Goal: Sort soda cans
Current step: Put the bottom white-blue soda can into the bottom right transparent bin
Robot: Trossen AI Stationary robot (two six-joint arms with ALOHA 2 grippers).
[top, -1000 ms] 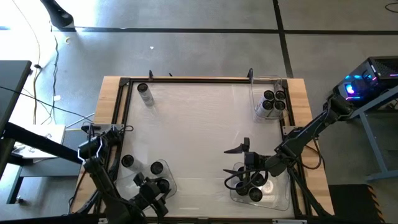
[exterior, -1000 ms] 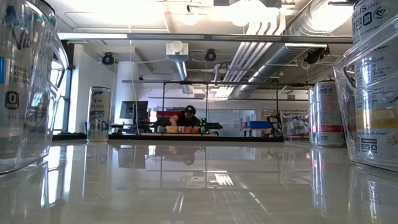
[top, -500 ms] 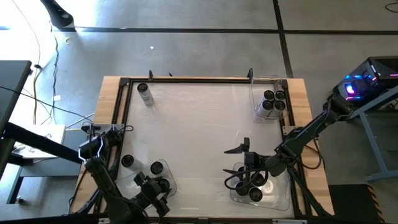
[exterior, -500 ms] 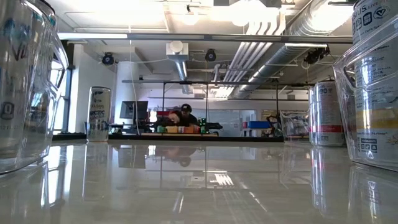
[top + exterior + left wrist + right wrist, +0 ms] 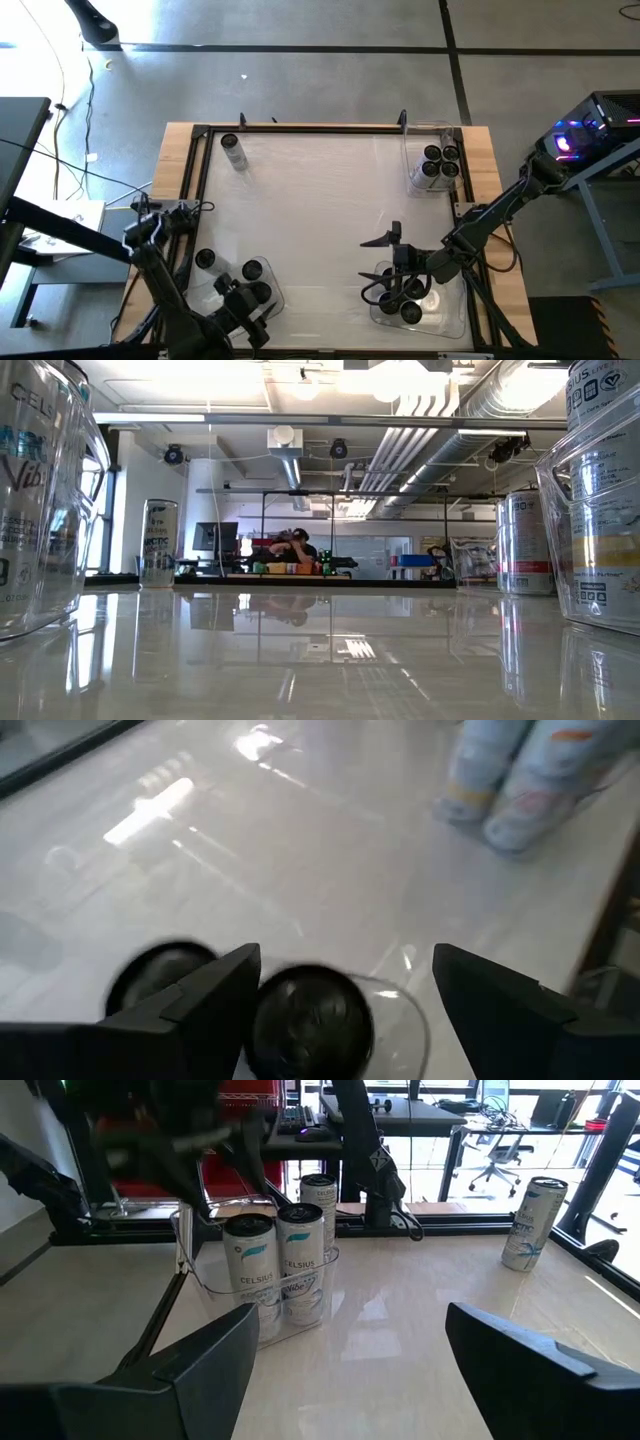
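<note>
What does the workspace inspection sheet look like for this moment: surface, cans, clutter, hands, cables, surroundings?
Surface: glossy pale table inside a dark frame on a wooden base.
Job's things: four soda cans in the far right bin; more in the near right bin; two in the near left bin; one loose can beside it; a lone can at the far left corner.
Clutter: nothing seen on the table.
Hands: left hand open above the near left bin's cans; right hand open, beside the near right bin.
Cables: loose white cables on the floor at left.
Surroundings: a person at a desk far behind the table.
</note>
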